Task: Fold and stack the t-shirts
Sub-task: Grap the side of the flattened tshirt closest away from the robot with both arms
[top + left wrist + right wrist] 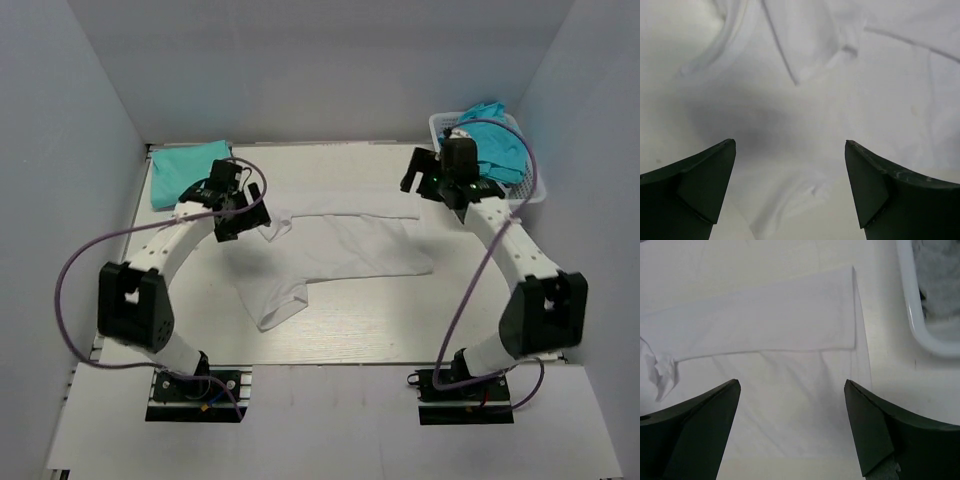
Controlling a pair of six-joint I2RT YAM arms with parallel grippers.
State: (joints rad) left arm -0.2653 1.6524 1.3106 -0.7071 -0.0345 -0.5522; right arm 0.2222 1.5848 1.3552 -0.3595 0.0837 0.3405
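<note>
The white shirt (350, 250) lay across the counter (400, 325), long axis left-right; left and right jaws, both wide open, hung over opposite ends.

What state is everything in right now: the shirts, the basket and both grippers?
White cloth t-shirt: spread on the table, far edge folded over, not fully folded.
Teal cloth t-shirt at far left: folded, lying flat.
Teal cloth bundle: crumpled in the basket, unfolded.
White plastic lattice basket: upright, holding teal cloth.
Left gripper: open, holding nothing.
Right gripper: open, holding nothing.
</note>
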